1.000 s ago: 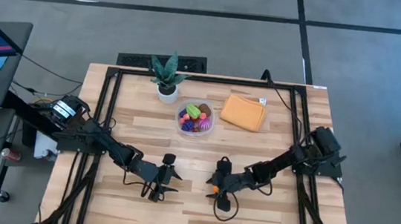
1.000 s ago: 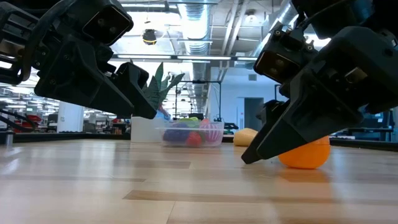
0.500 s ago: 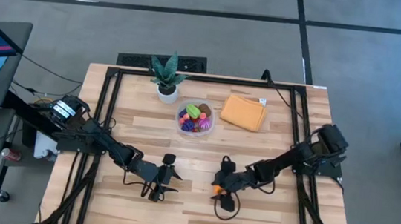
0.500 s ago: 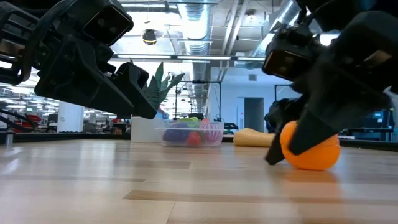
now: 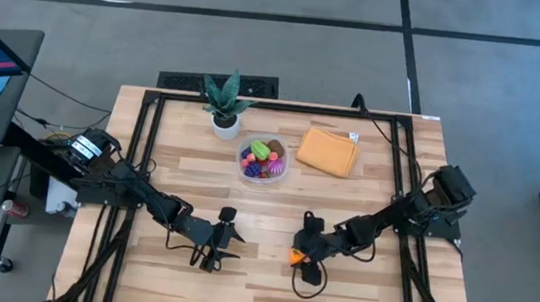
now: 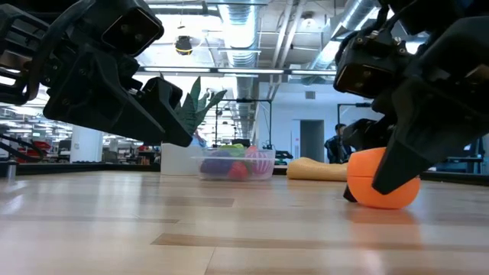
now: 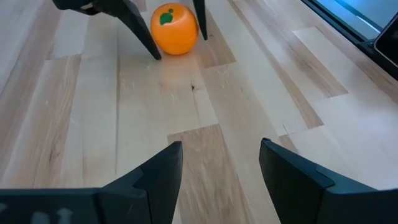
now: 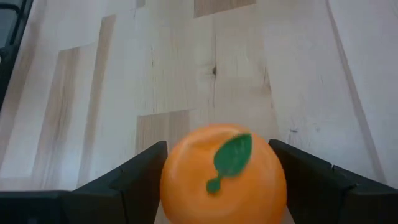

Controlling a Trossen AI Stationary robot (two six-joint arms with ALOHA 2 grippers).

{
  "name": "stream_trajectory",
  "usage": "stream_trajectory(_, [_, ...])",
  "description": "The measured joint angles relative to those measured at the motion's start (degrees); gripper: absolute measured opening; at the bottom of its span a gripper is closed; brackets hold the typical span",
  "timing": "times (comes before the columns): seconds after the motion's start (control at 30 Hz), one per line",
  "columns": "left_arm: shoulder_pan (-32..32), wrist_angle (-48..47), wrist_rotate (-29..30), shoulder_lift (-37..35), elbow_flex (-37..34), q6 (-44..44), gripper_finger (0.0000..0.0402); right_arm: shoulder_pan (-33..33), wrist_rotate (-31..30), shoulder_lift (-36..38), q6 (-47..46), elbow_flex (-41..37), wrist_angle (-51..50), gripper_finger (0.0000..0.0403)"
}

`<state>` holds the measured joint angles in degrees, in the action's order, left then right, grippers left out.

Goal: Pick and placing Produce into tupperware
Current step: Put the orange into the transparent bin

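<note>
One orange toy fruit with a green leaf [image 8: 222, 177] lies on the table [image 5: 264, 211] near its middle. My right gripper [image 5: 296, 253] is open, with a finger on each side of the fruit [image 7: 174, 28]. The clear round tupperware [image 5: 264, 160] stands toward the far edge, holding several pieces of purple, green, magenta and red produce [image 6: 233, 162]. My left gripper [image 7: 221, 146] is open and hovers low over bare wood, left of the fruit and pointing at it. My right gripper comes at the orange fruit [image 6: 382, 183] slanting down from the table's right. Its fingers [image 7: 144, 34] stand close against the fruit's two sides. Whether they touch it, I cannot tell. The fruit rests on the table.
A potted plant [image 5: 225, 101] stands left of the tub and a folded orange cloth [image 5: 327, 150] lies right of it. Black frame rails [image 5: 145, 148] run along the table's edges. A person [image 6: 336, 143] is in the room far behind. Bare wood lies between the grippers.
My right gripper has drawn back a little toward the table's right edge and tipped steeper. Its fingers, which reached well past the fruit, now flank it. The fruit shows more fully in the low view and has stayed close to where it was.
</note>
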<state>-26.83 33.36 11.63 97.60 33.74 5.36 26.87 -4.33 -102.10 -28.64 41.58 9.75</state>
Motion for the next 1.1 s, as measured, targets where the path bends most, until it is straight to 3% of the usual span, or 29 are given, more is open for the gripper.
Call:
stream_trajectory(0.37, [0.02,-0.02,0.47,0.00,0.00,0.01,0.0204,0.48,-0.59,-0.79,-0.31,0.07,0.88,0.0304])
stream_trajectory(0.7, [0.02,-0.07,0.46,0.00,0.00,0.01,0.0204,0.42,-0.55,-0.81,-0.37,0.04,1.10,0.0269])
stream_trajectory(1.1, [0.02,-0.07,0.45,0.00,0.00,0.03,0.0204,0.42,-0.12,-0.96,1.15,-0.07,2.65,0.0267])
